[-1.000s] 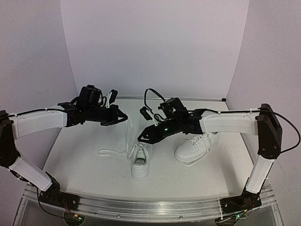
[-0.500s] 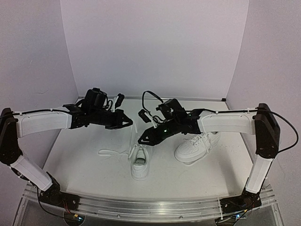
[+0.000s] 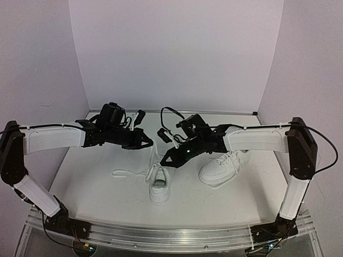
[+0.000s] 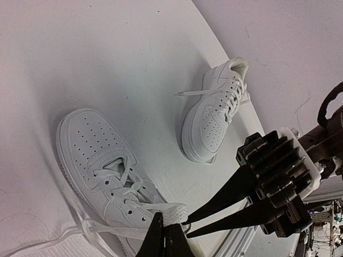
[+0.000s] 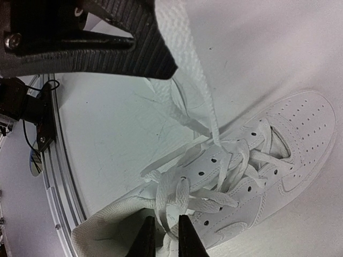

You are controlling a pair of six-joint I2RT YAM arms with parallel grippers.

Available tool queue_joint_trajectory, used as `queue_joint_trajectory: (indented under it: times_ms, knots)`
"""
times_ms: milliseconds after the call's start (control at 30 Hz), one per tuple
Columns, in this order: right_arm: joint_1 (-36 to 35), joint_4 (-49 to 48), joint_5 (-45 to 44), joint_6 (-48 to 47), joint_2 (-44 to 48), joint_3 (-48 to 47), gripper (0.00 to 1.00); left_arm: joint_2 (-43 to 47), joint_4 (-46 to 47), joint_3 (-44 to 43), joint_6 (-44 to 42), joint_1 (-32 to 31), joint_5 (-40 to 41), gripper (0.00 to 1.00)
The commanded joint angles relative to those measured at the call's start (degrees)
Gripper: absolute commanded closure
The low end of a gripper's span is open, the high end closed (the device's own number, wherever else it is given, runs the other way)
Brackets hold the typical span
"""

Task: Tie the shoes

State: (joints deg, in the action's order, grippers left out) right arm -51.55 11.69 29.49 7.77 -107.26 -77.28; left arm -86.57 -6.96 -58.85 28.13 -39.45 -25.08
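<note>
Two white sneakers lie on the table: the near shoe (image 3: 159, 186) and a second shoe (image 3: 225, 167) to its right. My left gripper (image 3: 151, 143) is shut on one white lace (image 4: 179, 214) of the near shoe (image 4: 102, 160) and holds it taut above the shoe. My right gripper (image 3: 162, 162) hangs just over the shoe's opening. Its narrow-set fingers (image 5: 148, 238) hold a loop of the other lace (image 5: 174, 206). In the right wrist view the left gripper (image 5: 155, 69) is at the top, and its lace (image 5: 201, 101) runs down to the eyelets.
A loose lace end (image 3: 124, 172) trails on the table left of the near shoe. The second shoe (image 4: 214, 110) lies apart with its lace threaded through its eyelets. White walls close in the back and sides. A metal rail (image 3: 161, 235) runs along the near edge.
My left gripper has moved right with its lace, closer to the right gripper. My right gripper has dropped a little toward the near shoe.
</note>
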Motion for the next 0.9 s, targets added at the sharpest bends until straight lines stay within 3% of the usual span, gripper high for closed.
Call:
queue_joint_trajectory:
  times_ms: [0, 800, 867]
  knots:
    - [-0.30, 0.44, -0.13, -0.90, 0.61, -1.69, 1.00, -0.81, 1.81, -0.69, -4.79, -0.91, -2.96, 1.00]
    - [-0.28, -1.89, -3.35, -0.67, 6.86, 2.37, 1.00, -9.11, -2.27, -3.15, -12.74, -1.62, -13.58, 1.00]
    - [-0.28, -1.79, -2.90, -0.77, 6.81, 2.40, 0.87, -8.79, -2.45, -3.21, -12.29, -1.63, -13.63, 1.00]
